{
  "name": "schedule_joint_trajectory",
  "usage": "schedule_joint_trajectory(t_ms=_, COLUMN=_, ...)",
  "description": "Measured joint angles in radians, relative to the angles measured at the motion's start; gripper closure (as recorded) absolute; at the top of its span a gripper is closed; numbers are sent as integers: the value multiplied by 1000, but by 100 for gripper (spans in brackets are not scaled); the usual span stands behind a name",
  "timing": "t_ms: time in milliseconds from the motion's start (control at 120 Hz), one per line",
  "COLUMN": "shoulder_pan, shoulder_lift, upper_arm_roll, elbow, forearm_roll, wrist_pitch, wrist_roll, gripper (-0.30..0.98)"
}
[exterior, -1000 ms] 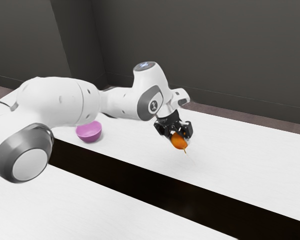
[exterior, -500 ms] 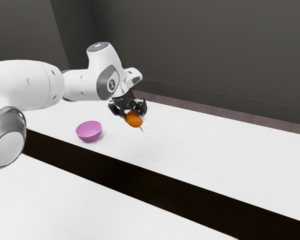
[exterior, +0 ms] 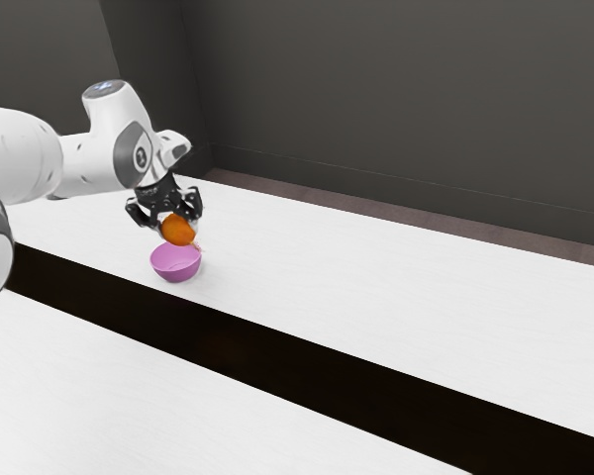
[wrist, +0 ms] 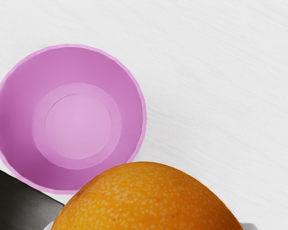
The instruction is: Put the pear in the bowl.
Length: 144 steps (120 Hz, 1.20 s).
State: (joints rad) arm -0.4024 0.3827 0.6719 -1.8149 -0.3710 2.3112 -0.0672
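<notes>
Black band (exterior: 277,361) nearest, running across the white table (exterior: 426,317), then the pink bowl (exterior: 176,264) just past it on the exterior view's left, upright and with nothing in it. The pear (exterior: 178,231) hangs above the bowl's far side there, clear of the rim tbh. Gripper (exterior: 178,221) is closed on it, one finger each side, only as far as the fruit's width lets it. In the wrist view the pear overlaps just the bowl's edge, so I wouldn't let go from here: I'd bring it over the middle, lower straight down until it's inside the rim, then open gently so it doesn't roll or clip the wall. As for how it points, the stem end aims down and toward the exterior view's right, so the long axis looks slanted, not plumb. I'd watch that stem catching the rim.
</notes>
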Motion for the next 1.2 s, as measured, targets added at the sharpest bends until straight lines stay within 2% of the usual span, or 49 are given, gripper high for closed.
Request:
schedule_joint_trajectory(t_ms=242, shoulder_pan=78, shoulder_lift=56, upper_arm_roll=-33, elbow=11, forearm_roll=-9, wrist_pitch=-1, wrist_roll=4, gripper=36)
schedule_joint_trajectory(t_ms=408, shoulder_pan=94, shoulder_lift=76, upper_arm_roll=-46, elbow=14, forearm_roll=-18, wrist_pitch=0, wrist_roll=6, gripper=36)
schedule_joint_trajectory(t_ms=675, shoulder_pan=185, shoulder_lift=130, upper_arm_roll=-133, elbow=83, forearm_roll=-28, wrist_pitch=2, wrist_roll=13, gripper=32)
schedule_joint_trajectory(t_ms=850, shoulder_pan=220, shoulder_lift=155, upper_arm_roll=-163, elbow=120, forearm_roll=-34, wrist_pitch=1, wrist_roll=26, gripper=15)
schedule_joint_trajectory(t_ms=1025, shoulder_pan=248, shoulder_lift=164, upper_arm_roll=-192, elbow=135, forearm_roll=-33, wrist_pitch=0, wrist_roll=38, gripper=7)
schedule_joint_trajectory(t_ms=1200, shoulder_pan=207, shoulder_lift=94, upper_arm_roll=-179, elbow=150, forearm_roll=32, wrist_pitch=-33, wrist_roll=47, gripper=3)
